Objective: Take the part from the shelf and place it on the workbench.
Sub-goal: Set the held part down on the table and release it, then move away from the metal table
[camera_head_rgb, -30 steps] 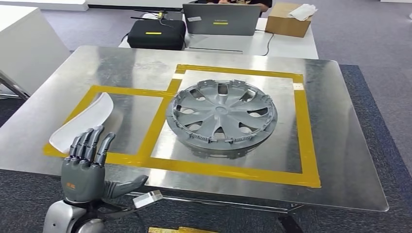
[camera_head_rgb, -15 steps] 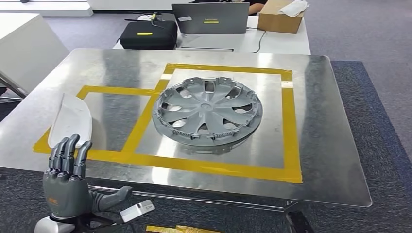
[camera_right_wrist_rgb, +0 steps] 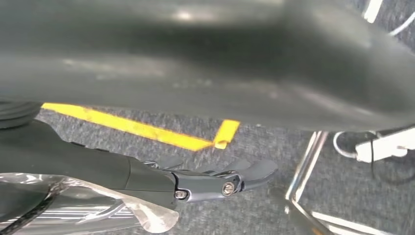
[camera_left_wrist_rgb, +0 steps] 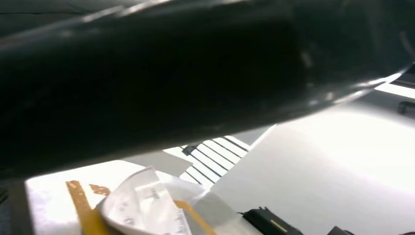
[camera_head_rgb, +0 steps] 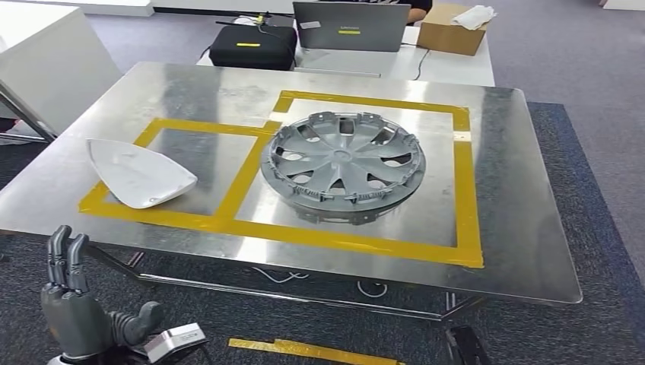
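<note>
Part (camera_head_rgb: 137, 174): white curved shell, lying on the metal counter (camera_head_rgb: 525, 228) inside the smaller yellow-taped box on the robot's left, one end over the tape line (camera_head_rgb: 152, 215) at the left side. Nothing is touching it. Left wrist view also catches it (camera_left_wrist_rgb: 147, 208), close up, with yellow tape next to it.

Grey wheel cover (camera_head_rgb: 342, 161) sits in the bigger taped square, just beside the part's box, apart from the part.

Left hand (camera_head_rgb: 72, 315) is below the counter's near edge, low in the head view, well apart from the part. Fingers (camera_head_rgb: 65, 255) straight and pointing up, thumb out to the side, holding nothing.

Right hand (camera_right_wrist_rgb: 215, 181) hangs over the grey carpet near a yellow floor strip (camera_right_wrist_rgb: 142, 128) and a metal counter leg (camera_right_wrist_rgb: 306, 164). Its fingers (camera_right_wrist_rgb: 249, 171) are stretched out loosely, nothing in them.

Behind the counter: white desk with a laptop (camera_head_rgb: 351, 26), a black case (camera_head_rgb: 253, 46) and a cardboard box (camera_head_rgb: 452, 33).
</note>
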{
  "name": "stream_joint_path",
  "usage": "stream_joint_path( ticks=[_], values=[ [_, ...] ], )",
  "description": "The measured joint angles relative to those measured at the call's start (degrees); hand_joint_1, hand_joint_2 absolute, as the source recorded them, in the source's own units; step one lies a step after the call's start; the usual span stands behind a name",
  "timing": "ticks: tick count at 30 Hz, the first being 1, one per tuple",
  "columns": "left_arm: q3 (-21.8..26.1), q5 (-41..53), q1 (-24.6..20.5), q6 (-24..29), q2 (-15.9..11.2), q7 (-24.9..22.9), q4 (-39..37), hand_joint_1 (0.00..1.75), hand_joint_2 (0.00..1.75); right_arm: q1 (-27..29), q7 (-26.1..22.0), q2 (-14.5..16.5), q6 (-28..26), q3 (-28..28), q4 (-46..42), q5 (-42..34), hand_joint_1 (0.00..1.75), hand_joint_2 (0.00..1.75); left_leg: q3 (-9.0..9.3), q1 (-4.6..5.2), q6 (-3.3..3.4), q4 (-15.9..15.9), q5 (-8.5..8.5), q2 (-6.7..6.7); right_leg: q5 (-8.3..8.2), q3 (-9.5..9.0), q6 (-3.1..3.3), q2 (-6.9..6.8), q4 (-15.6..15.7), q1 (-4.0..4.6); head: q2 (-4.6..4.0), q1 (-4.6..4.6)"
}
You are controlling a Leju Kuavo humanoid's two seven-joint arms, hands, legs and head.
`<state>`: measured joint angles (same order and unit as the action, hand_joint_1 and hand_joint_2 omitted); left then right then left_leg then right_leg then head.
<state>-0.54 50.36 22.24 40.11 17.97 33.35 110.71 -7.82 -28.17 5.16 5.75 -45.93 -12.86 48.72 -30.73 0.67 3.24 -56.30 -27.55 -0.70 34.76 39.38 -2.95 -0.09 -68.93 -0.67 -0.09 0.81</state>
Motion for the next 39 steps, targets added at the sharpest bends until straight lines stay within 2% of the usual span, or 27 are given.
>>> stream_joint_path(
  ticks=[1, 2, 3, 5, 7, 9, 11, 12, 15, 16, 17, 18, 20, 22, 24, 26, 27, 28, 30, 31, 32, 33, 34, 35, 36, 38, 39],
  values=[
    [0.44, -0.86, 0.41, 0.00, 0.26, 0.59, -0.10, 0.00, 0.00, 0.05, -0.19, -0.01, 0.08, -0.05, -0.03, -0.17, 0.00, 0.00, -0.82, 0.02, -0.04, -0.07, 0.56, -0.04, 1.26, 0.40, -0.21, -0.01, -3.05, -0.03, 0.00, 0.02],
    [0.89, -1.67, 0.74, 0.00, 0.51, 1.15, -0.20, 0.00, 0.00, 0.13, -0.39, -0.02, 0.13, -0.13, -0.08, -0.39, 0.00, 0.00, -1.65, 0.01, -0.10, -0.17, 1.11, -0.07, 1.26, 0.10, -0.42, -0.01, -4.68, -0.07, 0.00, 0.03],
    [1.29, -2.37, 0.99, 0.00, 0.72, 1.62, -0.29, 0.00, 0.00, 0.21, -0.57, -0.03, 0.16, -0.24, -0.16, -0.61, 0.00, 0.00, -2.45, -0.03, -0.22, -0.31, 1.61, -0.08, 0.11, -1.18, -0.59, -0.02, -4.25, -0.14, 0.00, 0.01],
    [1.95, -3.62, 1.43, 0.00, 1.03, 2.38, -0.39, 0.00, 0.00, 0.15, -0.97, -0.06, 0.28, -0.51, -0.37, -1.00, 0.00, 0.00, -3.86, -0.11, -0.68, -0.93, 2.39, -0.07, -2.46, -6.70, -0.98, -0.05, 2.38, -0.44, 0.00, -0.01],
    [2.44, -4.69, 1.83, 0.00, 1.29, 3.01, -0.45, 0.00, 0.00, -0.09, -1.38, -0.06, 0.47, -0.72, -0.56, -1.40, 0.00, 0.00, -4.84, 0.04, -1.28, -1.88, 2.96, -0.09, -2.39, -12.19, -0.74, 0.05, 10.14, -0.53, 0.00, -0.03],
    [2.84, -5.51, 2.09, 0.00, 1.44, 3.65, -0.56, 0.00, 0.00, -0.10, -1.74, -0.05, 0.68, -0.90, -0.64, -1.84, 0.00, 0.00, -5.23, 0.19, -1.72, -2.44, 3.63, -0.11, -1.73, -13.48, 0.12, 0.11, 12.65, -0.33, 0.00, -0.06],
    [3.16, -6.17, 2.38, 0.00, 1.51, 4.31, -0.79, 0.00, 0.00, 0.09, -2.03, 0.00, 0.86, -1.15, -0.65, -2.18, 0.00, 0.00, -5.67, 0.07, -2.26, -2.83, 3.41, 0.00, -2.36, -12.52, 1.15, -0.06, 12.46, -0.40, 0.00, -0.08],
    [3.31, -6.41, 2.54, 0.00, 1.55, 4.61, -0.93, 0.00, 0.00, 0.16, -2.13, 0.01, 0.91, -1.27, -0.67, -2.30, 0.00, 0.00, -6.13, -0.04, -2.64, -3.92, 1.93, 0.08, -2.83, -12.01, 1.67, -0.11, 12.45, -0.48, 0.00, 0.00],
    [3.64, -6.64, 2.80, 0.00, 1.65, 5.11, -1.34, 0.00, 0.00, 0.14, -2.31, -0.02, 0.93, -1.46, -0.80, -2.53, 0.00, 0.00, -8.29, -0.48, -3.54, -12.96, -6.18, 0.22, -4.60, -10.15, 2.53, 0.03, 12.43, -0.55, 0.00, 0.18],
    [3.70, -6.64, 2.82, 0.00, 1.68, 5.15, -1.49, 0.00, 0.00, 0.14, -2.33, -0.02, 0.92, -1.52, -0.83, -2.61, 0.00, 0.00, -8.65, -0.59, -3.64, -16.15, -7.80, 0.23, -5.25, -9.48, 2.56, 0.19, 12.38, -0.53, 0.00, 0.18],
    [3.74, -6.64, 2.83, 0.00, 1.70, 5.16, -1.62, 0.00, 0.00, 0.15, -2.36, -0.02, 0.92, -1.58, -0.84, -2.69, 0.00, 0.00, -8.36, -0.66, -3.64, -18.02, -8.12, 0.25, -5.92, -8.77, 2.52, 0.44, 12.31, -0.51, 0.00, 0.19],
    [3.78, -6.63, 2.84, 0.00, 1.73, 5.18, -1.74, 0.00, 0.00, 0.16, -2.39, -0.02, 0.92, -1.64, -0.84, -2.78, 0.00, 0.00, -7.18, -0.68, -3.53, -17.88, -7.28, 0.31, -6.57, -7.96, 2.42, 0.77, 12.23, -0.50, 0.00, 0.18],
    [3.85, -6.57, 2.86, 0.00, 1.79, 5.20, -1.84, 0.00, 0.00, 0.15, -2.49, -0.01, 0.93, -1.70, -0.84, -3.01, 0.00, 0.00, -2.16, -0.68, -2.92, -11.66, -4.33, 1.40, -7.79, -6.46, 2.14, 1.67, 12.09, -0.54, 0.00, 0.19],
    [3.89, -6.50, 2.94, 0.00, 1.83, 5.21, -1.86, 0.00, 0.00, 0.03, -2.69, 0.05, 0.95, -1.76, -0.87, -3.33, 0.00, 0.00, 3.27, -0.62, -2.10, -3.26, -3.30, 4.05, -8.93, -5.36, 1.64, 2.70, 12.00, -0.53, 0.00, 0.17],
    [3.92, -6.42, 3.04, 0.00, 1.85, 5.25, -1.89, 0.00, 0.00, -0.07, -2.84, 0.11, 0.96, -1.82, -0.92, -3.62, 0.00, 0.00, 5.04, -0.42, -1.69, 0.32, -3.53, 5.17, -10.21, -4.51, 0.81, 3.77, 12.12, -0.64, 0.00, 0.14],
    [3.92, -6.37, 3.08, 0.00, 1.94, 5.27, -1.96, 0.00, 0.00, 0.13, -2.87, 0.05, 0.97, -2.03, -0.96, -3.76, 0.00, 0.00, 4.33, -0.38, -1.38, 0.77, -2.72, 3.83, -11.05, -3.80, -0.09, 4.62, 12.30, -0.82, 0.00, 0.13],
    [3.92, -6.36, 3.10, -0.01, 1.98, 5.27, -2.01, 0.00, 0.00, 0.31, -2.86, 0.01, 0.97, -2.15, -0.97, -3.78, 0.00, 0.00, 3.78, -0.44, -1.08, 0.95, -2.08, 3.08, -10.15, -3.23, -0.36, 4.29, 11.70, -0.81, 0.00, -0.01],
    [3.92, -6.36, 3.14, -0.01, 2.03, 5.27, -2.07, 0.00, 0.00, 0.43, -2.86, -0.04, 0.97, -2.27, -0.98, -3.79, 0.00, 0.00, 3.13, -0.53, -0.70, 1.19, -1.40, 2.28, -8.12, -2.43, -0.47, 3.54, 10.07, -0.73, 0.00, -0.18],
    [3.93, -6.34, 3.21, -0.02, 2.07, 5.27, -2.25, 0.00, 0.00, 0.44, -2.86, -0.07, 0.99, -2.38, -1.01, -3.79, 0.00, 0.00, 1.51, -0.41, -0.11, 1.24, -0.16, 0.76, -1.95, -0.58, -0.52, 1.48, 3.71, -0.66, 0.00, -0.50],
    [3.93, -6.34, 3.24, -0.02, 2.07, 5.27, -2.34, 0.00, 0.00, 0.37, -2.87, -0.07, 1.01, -2.42, -1.02, -3.81, 0.00, 0.00, 0.60, -0.28, 0.06, 1.20, 0.49, -0.04, 0.15, -0.02, -0.62, 0.95, 0.09, -0.68, 0.00, -0.54],
    [3.93, -6.34, 3.25, -0.02, 2.08, 5.27, -2.45, 0.00, 0.00, 0.35, -2.88, -0.08, 1.02, -2.46, -1.04, -3.85, 0.00, 0.00, -0.39, -0.16, 0.08, 1.12, 1.20, -0.79, 0.69, -0.01, -0.76, 0.66, -2.71, -0.70, 0.00, -0.51],
    [3.93, -6.34, 3.24, -0.02, 2.08, 5.27, -2.54, 0.00, 0.00, 0.34, -2.90, -0.08, 1.01, -2.52, -1.06, -3.92, 0.00, 0.00, -1.44, -0.10, 0.04, 0.97, 1.90, -1.48, -0.40, -0.67, -0.92, 0.50, -4.16, -0.70, 0.00, -0.52],
    [3.93, -6.34, 3.24, -0.02, 2.07, 5.27, -2.63, 0.00, 0.00, 0.37, -2.94, -0.09, 1.00, -2.60, -1.09, -4.04, 0.00, 0.00, -2.55, -0.09, -0.09, 0.69, 2.57, -2.13, -2.54, -2.21, -1.04, 0.27, -3.87, -0.71, 0.00, -0.53],
    [3.93, -6.34, 3.22, -0.02, 2.06, 5.26, -2.72, 0.00, 0.00, 0.39, -3.02, -0.10, 0.99, -2.67, -1.14, -4.21, 0.00, 0.00, -3.56, -0.08, -0.28, 0.26, 3.14, -2.70, -4.41, -4.75, -1.12, -0.30, -1.72, -0.71, 0.00, -0.53],
    [3.92, -6.33, 3.20, -0.02, 2.04, 5.22, -2.80, 0.00, 0.00, 0.33, -3.14, -0.10, 0.98, -2.73, -1.23, -4.40, 0.00, 0.00, -4.49, 0.00, -0.53, -0.33, 3.58, -3.22, -5.03, -8.45, -1.12, -1.32, 2.17, -0.70, 0.00, -0.57],
    [3.90, -6.25, 3.12, -0.01, 1.99, 5.16, -2.92, 0.00, 0.00, 0.05, -3.50, -0.12, 1.01, -2.78, -1.52, -4.83, 0.00, 0.00, -5.67, 0.15, -1.09, -1.54, 4.32, -4.29, -2.87, -14.90, -0.61, -3.05, 10.94, -0.51, 0.01, -0.56],
    [3.88, -6.20, 3.08, -0.01, 1.96, 5.14, -2.99, 0.00, 0.00, -0.03, -3.67, -0.13, 1.02, -2.81, -1.64, -5.01, 0.00, 0.00, -5.98, 0.15, -1.35, -1.89, 4.75, -4.87, -1.65, -16.45, -0.18, -3.29, 13.63, -0.34, 0.01, -0.57]
  ],
)
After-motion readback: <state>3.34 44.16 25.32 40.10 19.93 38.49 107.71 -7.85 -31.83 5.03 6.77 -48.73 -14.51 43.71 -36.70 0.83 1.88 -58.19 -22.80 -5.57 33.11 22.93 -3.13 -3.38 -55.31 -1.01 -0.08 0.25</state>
